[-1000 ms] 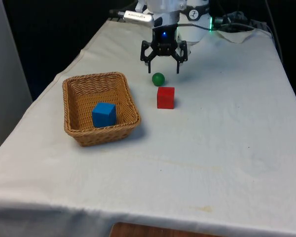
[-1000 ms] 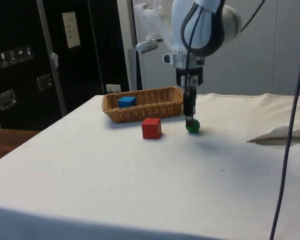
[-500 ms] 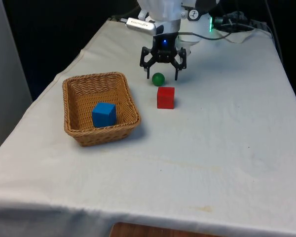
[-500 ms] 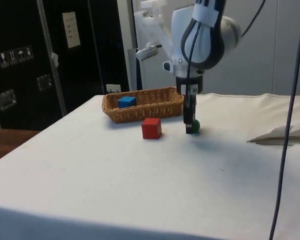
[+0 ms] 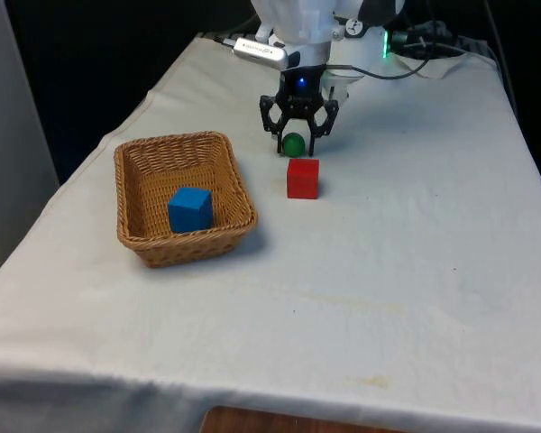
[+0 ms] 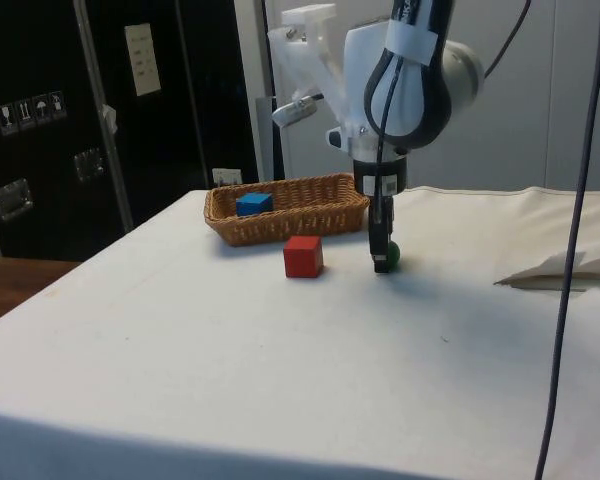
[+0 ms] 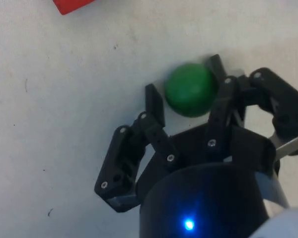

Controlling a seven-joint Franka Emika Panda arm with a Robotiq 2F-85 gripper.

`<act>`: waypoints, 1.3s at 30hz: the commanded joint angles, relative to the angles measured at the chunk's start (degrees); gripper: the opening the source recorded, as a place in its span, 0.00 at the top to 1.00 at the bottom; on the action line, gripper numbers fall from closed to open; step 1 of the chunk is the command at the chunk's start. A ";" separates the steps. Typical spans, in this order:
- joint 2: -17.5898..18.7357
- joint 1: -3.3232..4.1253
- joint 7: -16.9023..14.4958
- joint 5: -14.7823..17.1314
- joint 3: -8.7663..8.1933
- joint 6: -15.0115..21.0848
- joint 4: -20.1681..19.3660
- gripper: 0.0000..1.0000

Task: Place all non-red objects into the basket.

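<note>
White-clothed bench (image 5: 415,271), and you've got the claw (image 5: 295,145) down around the green ball (image 5: 294,143), fingers (image 7: 154,104) closing in with one touching it and a small gap on the other. Ball sits just behind the red cube (image 5: 303,178); the blue cube (image 5: 190,208) lies in the basket (image 5: 135,236).

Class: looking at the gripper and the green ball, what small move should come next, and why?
Probably close the fingers. The black two-finger gripper is down at the cloth with the small green ball between its fingers; one finger stands slightly apart from the ball, so it isn't gripped yet.
</note>
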 commanded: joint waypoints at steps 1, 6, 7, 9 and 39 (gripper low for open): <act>-1.20 -1.03 -0.80 1.20 1.43 0.34 -0.52 0.93; -1.20 -1.03 -0.80 1.20 1.43 0.34 -0.52 1.00; -1.15 -0.97 -0.80 1.20 1.43 0.34 -0.52 1.00; -1.15 -0.97 -0.80 1.20 1.43 0.34 -0.52 1.00; -11.63 -0.11 1.38 -3.04 -2.23 -10.66 2.64 1.00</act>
